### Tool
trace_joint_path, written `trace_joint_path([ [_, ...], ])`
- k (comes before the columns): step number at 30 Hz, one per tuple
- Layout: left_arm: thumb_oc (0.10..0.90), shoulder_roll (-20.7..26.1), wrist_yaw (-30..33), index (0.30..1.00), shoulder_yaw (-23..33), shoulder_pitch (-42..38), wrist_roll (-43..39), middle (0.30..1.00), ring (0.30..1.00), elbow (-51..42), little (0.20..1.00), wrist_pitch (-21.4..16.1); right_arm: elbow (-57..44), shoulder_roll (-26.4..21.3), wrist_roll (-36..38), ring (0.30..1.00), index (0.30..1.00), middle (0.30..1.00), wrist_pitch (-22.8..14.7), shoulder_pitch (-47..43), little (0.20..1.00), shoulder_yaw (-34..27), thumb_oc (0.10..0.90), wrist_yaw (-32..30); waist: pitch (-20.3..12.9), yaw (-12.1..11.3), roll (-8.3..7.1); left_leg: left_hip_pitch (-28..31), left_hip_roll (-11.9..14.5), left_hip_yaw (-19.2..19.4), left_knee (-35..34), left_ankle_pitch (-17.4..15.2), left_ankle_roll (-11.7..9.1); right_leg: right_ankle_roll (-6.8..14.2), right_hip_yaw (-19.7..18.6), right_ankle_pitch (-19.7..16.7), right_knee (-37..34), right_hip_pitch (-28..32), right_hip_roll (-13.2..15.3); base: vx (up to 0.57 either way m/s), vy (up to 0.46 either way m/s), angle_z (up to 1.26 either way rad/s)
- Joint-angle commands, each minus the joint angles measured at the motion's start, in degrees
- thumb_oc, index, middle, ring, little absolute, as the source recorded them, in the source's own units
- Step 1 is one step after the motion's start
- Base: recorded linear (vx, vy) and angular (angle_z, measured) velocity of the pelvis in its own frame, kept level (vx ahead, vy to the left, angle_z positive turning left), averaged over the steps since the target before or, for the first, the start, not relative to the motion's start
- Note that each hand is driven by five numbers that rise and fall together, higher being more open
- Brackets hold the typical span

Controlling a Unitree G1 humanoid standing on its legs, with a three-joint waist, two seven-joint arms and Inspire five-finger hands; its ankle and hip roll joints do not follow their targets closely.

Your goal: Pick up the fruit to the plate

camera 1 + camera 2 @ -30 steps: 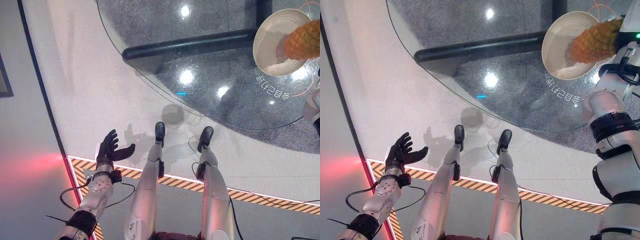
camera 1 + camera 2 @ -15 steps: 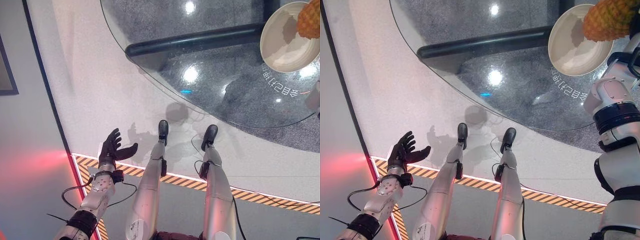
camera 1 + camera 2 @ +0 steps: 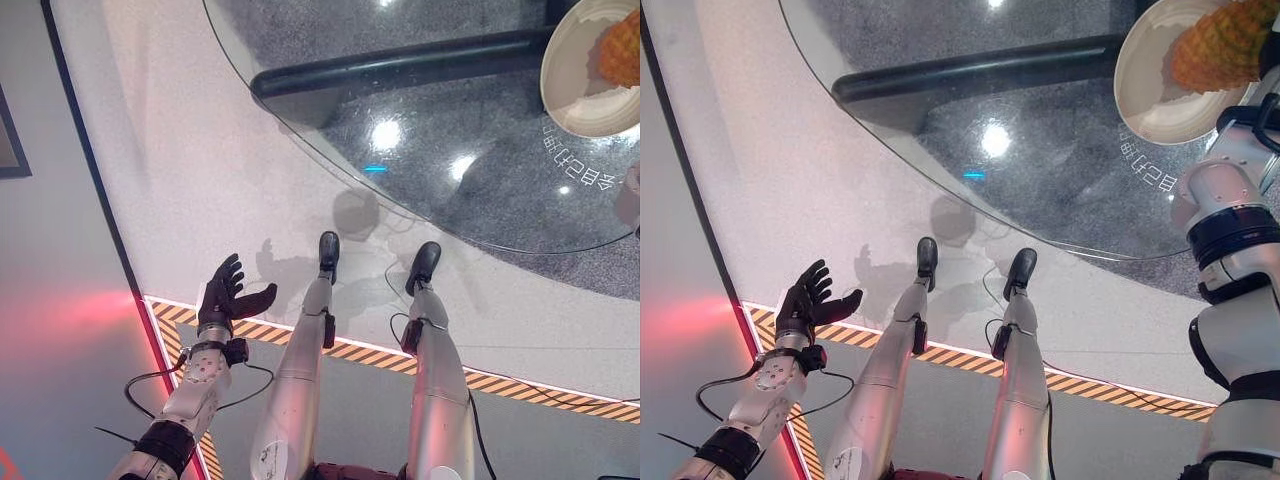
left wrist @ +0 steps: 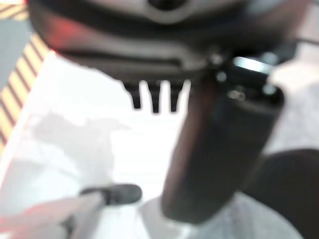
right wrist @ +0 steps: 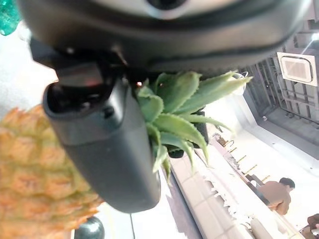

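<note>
One pineapple (image 3: 1220, 45), one plate (image 3: 1150, 85).

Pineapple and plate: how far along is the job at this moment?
Done: the pineapple is lifted, gripped by the right hand, whose thumb lies against it beside its green crown. In hand: it hangs over the plate on the glass table. Left: setting it down and letting go. The left hand hangs open over the floor.
</note>
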State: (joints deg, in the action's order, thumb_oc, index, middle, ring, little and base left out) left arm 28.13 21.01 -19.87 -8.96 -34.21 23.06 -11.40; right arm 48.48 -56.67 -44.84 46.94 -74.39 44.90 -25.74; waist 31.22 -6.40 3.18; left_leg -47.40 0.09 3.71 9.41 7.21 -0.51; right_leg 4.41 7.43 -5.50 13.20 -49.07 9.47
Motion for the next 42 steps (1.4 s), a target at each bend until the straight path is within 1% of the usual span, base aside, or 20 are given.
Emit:
trace_joint_path([
  [1, 0.8, 1.7, 2.3, 0.9, -0.5, 4.0, -0.4, 0.9, 0.9, -3.2, 0.9, -2.6, 2.5, -10.2, 1.0, 0.3, 0.3, 0.3, 4.1, -4.4, 0.2, 2.4, 0.1, -5.9, -1.4, 0.3, 2.92, -3.4, -4.0, -2.6, 4.9, -1.7, 1.5, -1.0, 3.3, -0.9, 0.1, -0.4, -3.5, 0.0, 0.0, 0.0],
  [4, 0.8, 1.2, 2.3, 0.9, -1.2, 3.2, -0.1, 0.9, 0.9, -2.7, 0.9, -2.8, 5.5, -8.6, 2.7, 0.3, 0.3, 0.3, 3.6, -5.2, 0.2, 2.8, 0.1, -8.5, -1.4, -0.1, 3.28, -3.4, -4.2, -2.8, 4.9, -1.7, 1.6, -1.0, 3.4, -1.0, 0.0, -0.4, -3.4, 0.0, 0.0, 0.0],
  [6, 0.8, 0.9, 2.3, 0.9, -1.9, 2.5, -0.2, 0.9, 0.9, -2.3, 0.9, -3.1, 8.7, -7.6, 4.2, 0.3, 0.3, 0.3, 2.2, -6.7, 0.2, 3.8, 0.1, -10.3, -1.4, -0.4, 3.62, -3.7, -4.3, -3.0, 5.1, -1.7, 1.6, -1.0, 3.6, -1.0, 0.2, -0.6, -3.2, 0.0, 0.0, 0.0],
  [7, 0.8, 0.9, 2.3, 0.9, -1.9, 2.4, -0.2, 0.9, 0.9, -2.2, 0.9, -3.1, 8.7, -7.6, 4.3, 0.3, 0.3, 0.3, 2.2, -6.8, 0.2, 3.9, 0.1, -10.4, -1.4, -0.4, 3.64, -3.7, -4.3, -3.0, 5.1, -1.7, 1.6, -1.0, 3.6, -1.0, 0.2, -0.6, -3.2, 0.0, 0.0, 0.0],
  [9, 0.8, 1.1, 2.5, 0.9, -2.4, 2.3, -0.4, 0.9, 0.9, -2.5, 0.9, -3.1, 10.2, -7.8, 5.1, 0.3, 0.3, 0.3, 0.4, -8.1, 0.2, 4.9, 0.1, -10.2, -1.4, -0.6, 3.86, -3.7, -4.4, -3.1, 5.1, -1.6, 1.6, -1.0, 3.8, -1.1, 0.2, -0.7, -3.1, 0.02, -0.003, 0.08],
  [10, 0.8, 1.0, 2.8, 0.9, -2.9, 3.1, -0.4, 0.9, 0.9, -2.5, 0.9, -3.1, 10.6, -7.7, 5.3, 0.3, 0.3, 0.3, -0.1, -7.6, 0.2, 5.5, 0.1, -9.3, -1.4, -0.8, 3.92, -1.7, -4.2, -3.3, 5.2, -3.4, 1.3, -0.6, 3.2, 0.6, 0.7, 1.0, -3.3, 0.0, 0.003, 0.09],
  [11, 0.8, 1.2, 2.8, 0.9, -2.4, 2.5, -0.4, 0.9, 0.9, -2.7, 0.9, -3.0, 10.7, -8.0, 5.5, 0.3, 0.3, 0.3, -0.2, -8.2, 0.2, 5.3, 0.1, -9.2, -1.4, -0.6, 3.76, -3.6, -4.3, -3.1, 5.0, -1.6, 1.6, -1.0, 3.9, -1.1, 0.2, -0.7, -3.1, 0.0, 0.001, 0.07],
  [12, 0.8, 1.1, 2.7, 0.9, -2.3, 2.6, -0.3, 0.9, 0.9, -2.6, 0.9, -3.0, 10.8, -8.0, 5.4, 0.491, 0.491, 0.491, 0.0, -8.1, 0.422, 5.4, 0.322, -8.3, -1.4, -0.7, 3.7, -3.5, -4.3, -3.1, 4.9, -1.6, 1.6, -1.0, 3.9, -1.1, 0.2, -0.5, -3.1, 0.0, 0.0, 0.0],
  [13, 0.8, 1.0, 2.7, 0.9, -2.7, 3.5, -0.2, 0.9, 0.9, -2.6, 0.9, -3.1, 11.1, -7.8, 5.5, 0.733, 0.733, 0.733, -0.1, -7.2, 0.705, 5.7, 0.605, -8.1, -1.4, -0.8, 3.83, -1.5, -4.1, -3.3, 5.1, -3.4, 1.3, -0.6, 3.3, 0.6, 0.7, 1.2, -3.3, 0.0, 0.0, 0.0],
  [14, 0.8, 1.1, 2.7, 0.9, -2.3, 2.7, -0.2, 0.9, 0.9, -2.6, 0.9, -3.1, 11.1, -8.0, 5.7, 0.848, 0.848, 0.848, -0.1, -7.9, 0.84, 5.4, 0.74, -8.3, -1.4, -0.7, 3.69, -3.4, -4.3, -3.1, 4.9, -1.5, 1.7, -1.0, 3.9, -1.1, 0.1, -0.4, -3.1, 0.0, 0.0, 0.0],
  [15, 0.8, 1.2, 2.8, 0.9, -2.4, 2.7, -0.3, 0.9, 0.9, -2.8, 0.9, -3.0, 11.5, -7.9, 6.2, 0.9, 0.9, 0.9, -0.2, -7.7, 0.9, 5.3, 0.8, -8.9, -1.4, -0.7, 3.69, -3.3, -4.3, -3.1, 4.8, -1.5, 1.7, -1.1, 3.9, -1.1, 0.2, -0.4, -3.1, -0.06, 0.006, 0.02],
  [17, 0.8, 1.4, 2.4, 0.9, -2.5, 2.7, -0.3, 0.9, 0.9, -2.2, 0.9, -3.5, 12.6, -7.5, 5.1, 0.9, 0.9, 0.9, 0.3, -7.8, 0.9, 5.6, 0.8, -8.2, -1.4, -0.9, 3.76, -2.8, -4.3, -3.2, 4.7, -1.5, 1.7, -1.0, 4.1, -1.2, 0.1, 0.1, -3.0, 0.02, -0.021, 0.03],
  [18, 0.8, 1.3, 2.3, 0.9, -2.9, 3.6, -0.4, 0.9, 0.9, -2.1, 0.9, -3.5, 12.8, -7.3, 4.9, 0.9, 0.9, 0.9, 0.3, -6.8, 0.9, 5.7, 0.8, -8.0, -1.4, -1.0, 3.88, -0.6, -4.1, -3.4, 4.9, -3.5, 1.4, -0.5, 3.5, 0.5, 0.7, 1.9, -3.2, 0.05, -0.021, 0.01],
  [21, 0.8, 1.3, 1.9, 0.9, -2.5, 3.7, -0.4, 0.9, 0.9, -1.4, 0.9, -3.5, 12.5, -7.4, 3.3, 0.9, 0.9, 0.9, 0.6, -6.5, 0.9, 5.7, 0.8, -6.7, -1.4, -1.0, 3.55, 0.4, -4.1, -3.3, 4.8, -3.6, 1.4, -0.5, 3.6, 0.6, 0.6, 3.0, -3.2, 0.02, -0.005, 0.0],
  [27, 0.8, 1.7, 1.4, 0.9, -1.7, 4.1, -0.4, 0.9, 0.9, -0.9, 0.9, -3.5, 8.1, -8.0, 0.7, 0.9, 0.9, 0.9, 2.0, -5.9, 0.9, 5.3, 0.8, -5.0, -1.4, -0.5, 2.69, 2.3, -3.9, -2.9, 4.5, -3.8, 1.5, -0.7, 3.7, 0.9, 0.6, 5.0, -3.4, -0.01, 0.0, 0.0],
  [28, 0.8, 1.8, 1.2, 0.9, -1.1, 3.5, -0.2, 0.9, 0.9, -0.9, 0.9, -3.5, 7.3, -8.3, -0.3, 0.9, 0.9, 0.9, 2.2, -6.5, 0.9, 4.8, 0.8, -4.5, -1.4, -0.3, 2.41, 0.8, -4.1, -2.7, 4.4, -2.1, 1.8, -1.1, 4.3, -0.7, 0.0, 3.8, -3.2, -0.07, -0.004, -0.01],
  [33, 0.8, 1.9, 0.9, 0.9, -0.7, 3.8, -0.2, 0.9, 0.9, -0.6, 0.9, -3.8, 5.2, -8.7, -2.0, 0.9, 0.9, 0.9, 2.6, -6.3, 0.9, 4.8, 0.8, -2.8, -1.4, -0.2, 1.9, 2.4, -3.9, -2.4, 3.9, -2.2, 1.7, -1.2, 4.5, -0.6, -0.3, 5.6, -3.1, -0.02, -0.001, 0.0],
  [34, 0.8, 1.8, 0.9, 0.9, -0.5, 4.1, -0.2, 0.9, 0.9, -0.5, 0.9, -3.9, 4.2, -8.9, -3.4, 0.9, 0.9, 0.9, 2.9, -5.9, 0.9, 4.4, 0.8, -1.4, -1.4, -0.1, 1.76, 3.2, -3.9, -2.3, 3.9, -2.4, 1.7, -1.2, 4.5, -0.4, -0.3, 6.4, -3.2, 0.0, 0.0, 0.0],
  [38, 0.8, 2.0, 0.3, 0.9, 0.1, 4.4, -0.2, 0.9, 0.9, -0.3, 0.9, -3.9, 3.4, -9.0, -4.9, 0.9, 0.9, 0.9, 3.6, -5.4, 0.9, 4.1, 0.8, 0.1, -1.4, -0.2, 1.44, 4.6, -3.8, -2.2, 3.7, -2.6, 1.8, -1.2, 4.8, -0.2, -0.5, 7.9, -3.1, 0.0, 0.0, 0.0],
  [42, 0.8, 2.5, -1.1, 0.9, 1.0, 5.2, -0.5, 0.9, 0.9, 0.6, 0.9, -4.4, 3.3, -9.4, -7.0, 0.9, 0.9, 0.9, 4.0, -6.2, 0.9, 4.9, 0.8, 3.9, -1.4, -0.5, 0.83, 7.0, -3.6, -2.2, 3.1, -2.6, 1.8, -1.2, 5.2, -0.2, -1.0, 10.4, -3.0, -0.01, -0.026, 0.0],
])
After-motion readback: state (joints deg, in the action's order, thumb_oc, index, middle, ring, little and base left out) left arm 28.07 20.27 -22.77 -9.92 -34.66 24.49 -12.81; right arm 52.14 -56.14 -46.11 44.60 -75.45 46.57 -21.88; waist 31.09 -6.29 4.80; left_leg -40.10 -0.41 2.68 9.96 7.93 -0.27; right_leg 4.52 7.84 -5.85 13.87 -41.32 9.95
